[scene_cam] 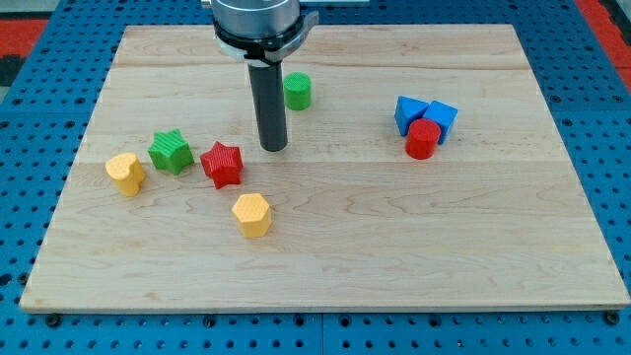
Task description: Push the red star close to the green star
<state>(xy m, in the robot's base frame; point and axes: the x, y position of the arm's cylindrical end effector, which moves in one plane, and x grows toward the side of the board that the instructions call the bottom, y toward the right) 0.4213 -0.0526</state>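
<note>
Wooden board (325,237) on blue grid table, blocks scattered.
No hand on this rig: my tip (274,148) holds nothing, touches no block, near red star (222,164) at its 2 o'clock. Red star sits just beside green star (170,151), at its 4 o'clock, w/ a thin gap.

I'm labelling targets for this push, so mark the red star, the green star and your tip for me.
red star (222,164): camera view, middle of its top face.
green star (170,151): camera view, centre of its top face.
my tip (274,148): camera view, very bottom end of the dark rod.
</note>
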